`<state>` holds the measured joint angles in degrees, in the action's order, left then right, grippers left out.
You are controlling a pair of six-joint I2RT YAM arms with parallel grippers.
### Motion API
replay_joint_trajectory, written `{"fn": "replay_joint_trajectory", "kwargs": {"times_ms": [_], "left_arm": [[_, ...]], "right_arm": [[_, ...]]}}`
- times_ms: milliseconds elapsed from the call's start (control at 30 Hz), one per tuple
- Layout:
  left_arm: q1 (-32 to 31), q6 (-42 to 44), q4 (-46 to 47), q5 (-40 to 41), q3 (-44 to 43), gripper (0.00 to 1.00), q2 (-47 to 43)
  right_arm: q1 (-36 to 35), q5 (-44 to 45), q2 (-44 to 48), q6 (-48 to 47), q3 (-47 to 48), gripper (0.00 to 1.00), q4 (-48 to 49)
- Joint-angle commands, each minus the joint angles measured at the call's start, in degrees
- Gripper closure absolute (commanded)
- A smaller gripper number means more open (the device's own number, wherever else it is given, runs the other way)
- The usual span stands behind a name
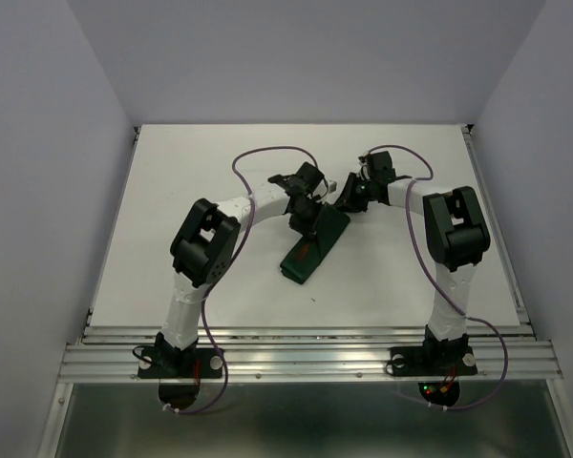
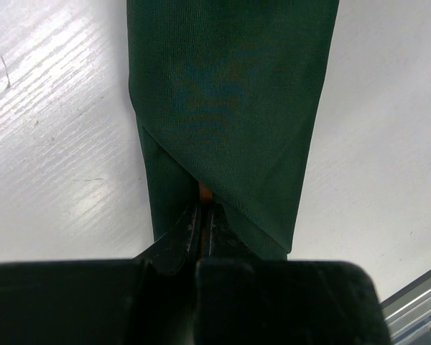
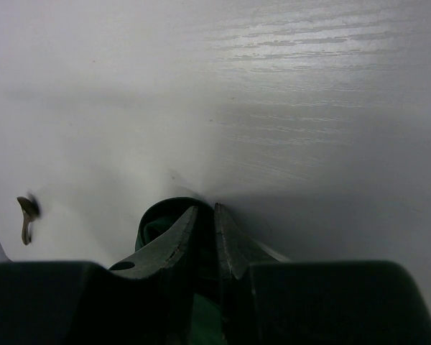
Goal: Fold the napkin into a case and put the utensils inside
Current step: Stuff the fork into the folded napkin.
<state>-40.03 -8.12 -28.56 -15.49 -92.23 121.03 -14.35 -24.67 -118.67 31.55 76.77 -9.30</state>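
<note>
napkin (image 2: 230, 108): matt green cloth | table (image 2: 50, 144): white, faintly grained, perhaps laminate

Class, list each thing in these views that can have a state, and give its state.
Dark green cloth napkin: folded into a narrow strip, lying flat.
Left tool: shut at the napkin's overlap.
Right tool: shut on the napkin.
Brown wooden utensil: inside the fold, sliver showing.

The napkin (image 1: 310, 246) is plain dark green, the table (image 1: 191, 191) white.
</note>
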Motion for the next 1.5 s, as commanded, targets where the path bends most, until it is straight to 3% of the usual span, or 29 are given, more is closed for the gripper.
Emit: {"fn": "replay_joint_trajectory", "kwargs": {"times_ms": [0,333,500,867,1067,1200,1267,1467], "left_arm": [[0.3,1.44,-0.45,1.59,-3.05,1.0,0.17],[0.22,2.76,-2.47,3.62,-4.98,1.0,0.78],[0.22,3.2,-3.17,2.92,-5.16,0.75,0.96],[0.22,2.76,-4.14,3.27,-4.19,0.57,-0.88],[0.3,2.41,-5.36,3.35,-3.66,0.4,-4.31],[0.22,2.41,-6.95,4.67,-3.58,0.24,-6.59],[0.22,2.41,-7.48,5.55,-3.05,0.17,-8.26],[0.57,1.53,-9.24,9.77,-0.59,0.04,-14.5]], "right_arm": [[-0.94,0.93,0.63,-0.53,-1.71,0.8,-0.54],[-0.94,0.76,0.64,-0.44,-2.24,0.79,-0.37],[-0.94,0.85,0.72,-0.52,-2.24,0.79,-0.37],[-1.47,0.94,1.07,-0.53,-2.85,0.79,-0.37],[-1.47,2.07,2.12,-0.44,-3.38,0.78,-0.37],[-1.47,5.41,4.06,0.27,-3.82,0.68,-0.37],[-1.47,8.4,5.72,0.97,-4.0,0.58,-0.45],[0.9,15.17,10.12,2.11,-5.14,0.4,-0.9]]}}
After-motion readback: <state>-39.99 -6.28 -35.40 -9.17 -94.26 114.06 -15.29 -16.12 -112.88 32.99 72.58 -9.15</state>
